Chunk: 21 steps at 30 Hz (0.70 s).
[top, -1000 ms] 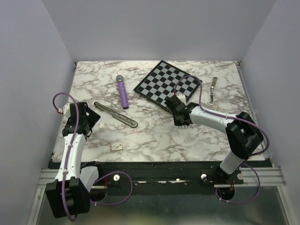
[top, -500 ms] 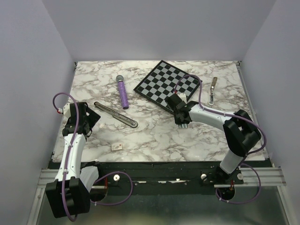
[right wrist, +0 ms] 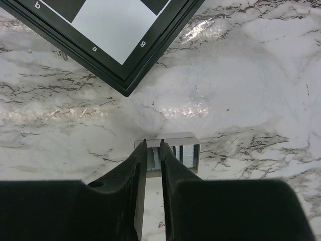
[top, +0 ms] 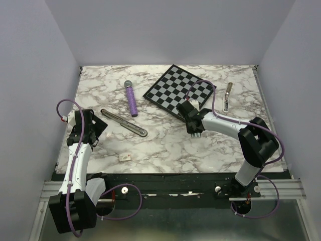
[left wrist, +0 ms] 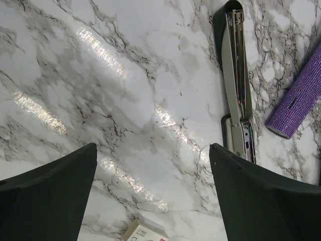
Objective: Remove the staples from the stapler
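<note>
Stapler [left wrist: 235, 80] is seen lying opened flat on the marble table [left wrist: 125, 75], ahead and to the right of the left gripper [left wrist: 153, 150]. Its long axis runs almost straight away from the widely spread fingers, and a purple stick [left wrist: 296, 105] lies just beyond it. The right gripper [right wrist: 153, 148] is drawn nearly shut, its tips set at a strip of staples [right wrist: 180, 150]; whether the strip is pinched cannot be told. The left arm is judged far the nearer to the stapler, which lies well apart from the right gripper.
</note>
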Available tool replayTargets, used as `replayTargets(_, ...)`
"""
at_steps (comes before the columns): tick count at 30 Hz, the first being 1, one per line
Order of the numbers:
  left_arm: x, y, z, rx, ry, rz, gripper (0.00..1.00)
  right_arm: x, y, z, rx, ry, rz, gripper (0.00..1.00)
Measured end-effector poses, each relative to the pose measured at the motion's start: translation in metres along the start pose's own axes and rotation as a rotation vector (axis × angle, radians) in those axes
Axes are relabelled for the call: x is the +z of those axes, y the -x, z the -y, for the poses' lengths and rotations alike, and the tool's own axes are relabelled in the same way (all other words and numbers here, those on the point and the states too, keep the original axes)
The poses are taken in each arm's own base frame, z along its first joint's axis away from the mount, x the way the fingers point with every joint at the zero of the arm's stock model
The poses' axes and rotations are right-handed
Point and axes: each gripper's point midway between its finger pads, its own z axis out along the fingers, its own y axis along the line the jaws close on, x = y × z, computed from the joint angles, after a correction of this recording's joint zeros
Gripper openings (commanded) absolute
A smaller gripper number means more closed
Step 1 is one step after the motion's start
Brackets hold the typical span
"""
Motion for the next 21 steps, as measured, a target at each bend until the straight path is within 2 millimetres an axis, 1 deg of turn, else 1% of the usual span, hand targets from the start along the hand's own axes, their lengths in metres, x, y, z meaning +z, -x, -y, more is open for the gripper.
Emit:
replayTargets(8,0.0000,0.0000,0.0000,0.000,0.000,0.000,0.99,0.0020,-0.0060,0.0022,-0.003,-0.007,-0.012,0.24)
replayTargets(16,0.0000,0.0000,0.0000,0.000,0.000,0.000,0.99,0.0017,-0.0058,0.0023,-0.003,-0.006,-0.011,0.24)
replayTargets(21,0.0001,0.0002,-0.0006,0.000,0.003,0.002,0.99,-0.0069,-0.0002,0.0035,0.002,0.004,0.004,0.25)
